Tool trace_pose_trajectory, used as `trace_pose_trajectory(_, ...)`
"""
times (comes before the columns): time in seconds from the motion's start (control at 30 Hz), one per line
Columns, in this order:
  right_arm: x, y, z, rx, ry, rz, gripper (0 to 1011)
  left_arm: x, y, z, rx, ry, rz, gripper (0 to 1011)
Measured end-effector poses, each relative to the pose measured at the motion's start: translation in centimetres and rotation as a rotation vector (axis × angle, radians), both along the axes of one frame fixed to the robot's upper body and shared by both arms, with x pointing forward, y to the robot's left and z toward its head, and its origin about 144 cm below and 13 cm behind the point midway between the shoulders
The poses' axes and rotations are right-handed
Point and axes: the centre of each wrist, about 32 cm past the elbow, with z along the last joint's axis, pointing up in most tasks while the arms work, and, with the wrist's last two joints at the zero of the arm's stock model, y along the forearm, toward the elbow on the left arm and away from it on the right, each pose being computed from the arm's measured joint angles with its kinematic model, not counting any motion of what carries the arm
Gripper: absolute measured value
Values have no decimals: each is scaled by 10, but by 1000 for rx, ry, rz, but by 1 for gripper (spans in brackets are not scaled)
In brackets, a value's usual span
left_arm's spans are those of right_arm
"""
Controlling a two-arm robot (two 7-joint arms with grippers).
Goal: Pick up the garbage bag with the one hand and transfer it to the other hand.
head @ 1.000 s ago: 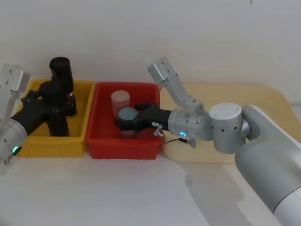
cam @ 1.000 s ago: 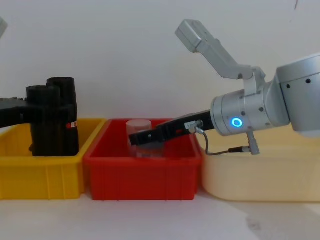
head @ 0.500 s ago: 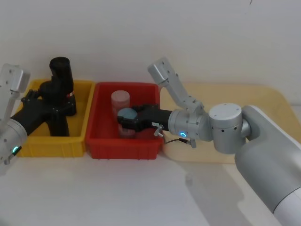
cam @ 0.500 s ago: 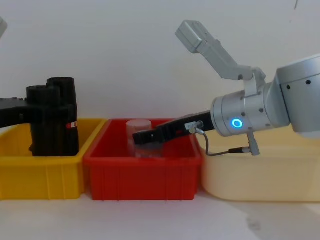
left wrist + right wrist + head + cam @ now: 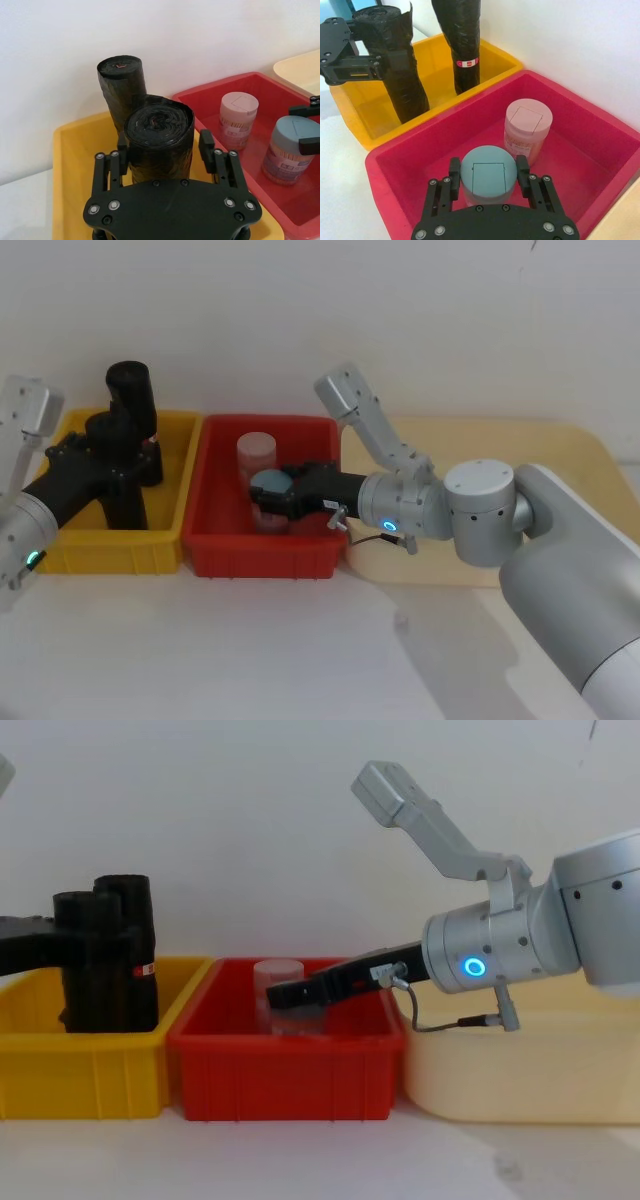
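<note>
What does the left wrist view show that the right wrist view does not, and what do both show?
Left wrist view alone: the left gripper seen from just behind, its jaws either side of the garbage bag. Right wrist view alone: the right gripper seen from just behind, jaws flanking the blue-lidded jar, and the red-and-white label on the second roll. Both: the two black rolls in the yellow bin, and both jars in the red bin.

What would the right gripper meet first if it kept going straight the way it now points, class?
The right gripper already straddles the blue-lidded jar in the red bin, so it would probably press against that jar first; past it lies the bin's wall toward the yellow bin.
</note>
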Motion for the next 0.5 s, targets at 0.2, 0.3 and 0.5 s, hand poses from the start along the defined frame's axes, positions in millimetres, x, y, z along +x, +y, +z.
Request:
trace_pose_trajectory(0.2,0,0,0,0,0,0,658,0,0,0,0,0,0,662)
trace_pose_trajectory(0.3,0,0,0,0,0,0,658,0,0,0,0,0,0,569)
trace_pose_trajectory(0.5,0,0,0,0,0,0,658,0,0,0,0,0,0,478)
